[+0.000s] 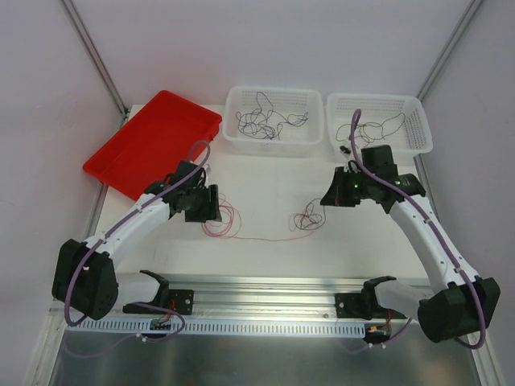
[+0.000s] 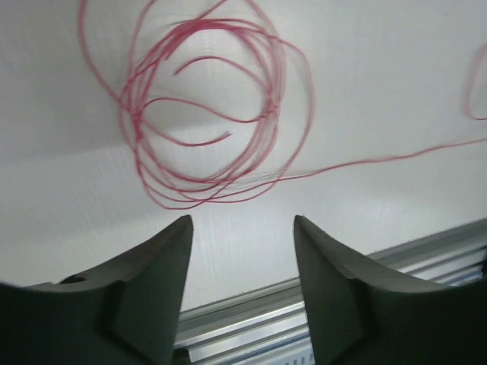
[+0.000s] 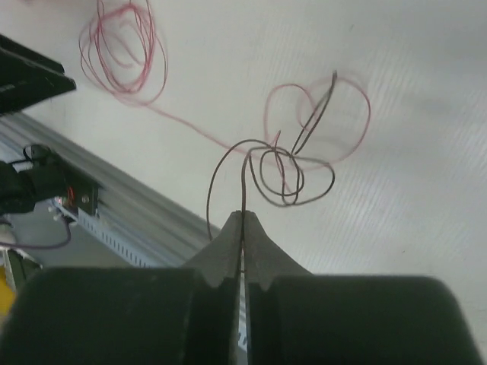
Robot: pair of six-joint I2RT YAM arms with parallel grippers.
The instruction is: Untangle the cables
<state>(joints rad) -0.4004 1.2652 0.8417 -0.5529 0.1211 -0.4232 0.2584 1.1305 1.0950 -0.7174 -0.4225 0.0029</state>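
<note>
**Dark wire gripped at the knot, red coil unsecured**

We find the dark knot (image 3: 285,175) lying on the white surface (image 1: 265,185) just ahead of the right pincer (image 3: 243,217). A red-pink loop (image 3: 358,114) overlaps it and appears interlaced with it. A single red-pink strand (image 1: 265,239) runs from that knot across to the red-pink coil (image 2: 205,129), which lies flat just beyond the left pincer (image 2: 243,220). The right pincer is fully closed, with one dark wire nipped between its tips. The left pincer stands wide apart and holds nothing. Further cables sit in the left basket (image 1: 273,147) and the right basket (image 1: 418,137) at the far edge, beside a red tray (image 1: 153,141).

Risks, in our judgement:
- A pull on the dark wire may cinch the knot rather than free it, if the loop does pass through.
- With the coil unanchored, the same pull may drag strand and coil along and gain no separation.
- The wire is very thin and may slip from the closed tips under tension.
</note>
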